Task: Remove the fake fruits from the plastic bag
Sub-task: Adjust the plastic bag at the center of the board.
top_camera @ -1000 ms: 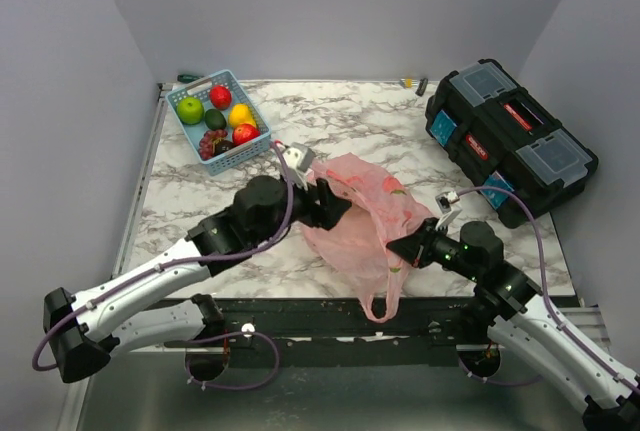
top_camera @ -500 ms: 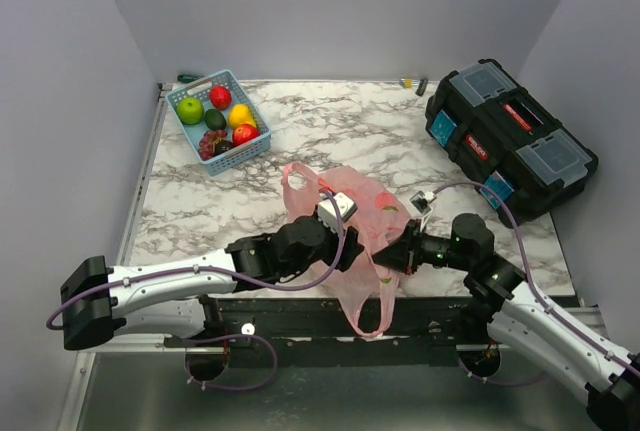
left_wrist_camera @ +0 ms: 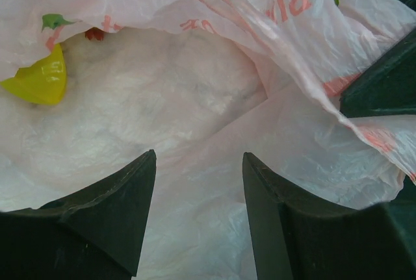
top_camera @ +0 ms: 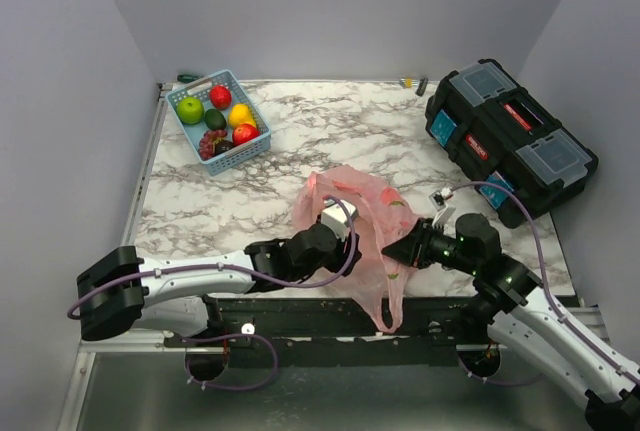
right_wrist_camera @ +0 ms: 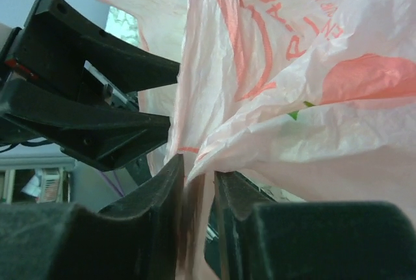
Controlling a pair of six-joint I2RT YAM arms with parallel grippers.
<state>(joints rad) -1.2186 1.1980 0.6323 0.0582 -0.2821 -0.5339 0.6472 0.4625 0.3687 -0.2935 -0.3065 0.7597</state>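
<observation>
The left gripper (left_wrist_camera: 198, 163) holds its jaws well apart, with nothing between them but the thin film of the plastic bag (left_wrist_camera: 195, 91) below; they point into the bag's open mouth. At the upper left of that wrist view a yellow fruit (left_wrist_camera: 38, 80) lies inside the bag, partly under a fold of film. A green leaf (left_wrist_camera: 55, 19) and a small red patch sit just above it, and what the red belongs to cannot be told.

The right gripper (right_wrist_camera: 198, 171) has its jaws only a narrow gap apart, and a fold of the bag's edge runs down through that gap. In its wrist view the left gripper's dark jaws show just beyond the film, on the left.

From above, the 2 grippers meet the bag from opposite sides — the left arm lying low along the near edge of the tabletop (top_camera: 350, 121), the right arm coming in from the near right corner. The bag sits crumpled at the front middle of the marble, with 1 loop handle (top_camera: 385, 301) hanging over the near edge.

Well apart, at the far left corner, a light blue basket (top_camera: 200, 86) holds a green apple (top_camera: 190, 109), 2 red fruits (top_camera: 220, 96), a yellow piece (top_camera: 240, 114) and some darker ones. A black toolbox (top_camera: 510, 136) stands at the far right.
</observation>
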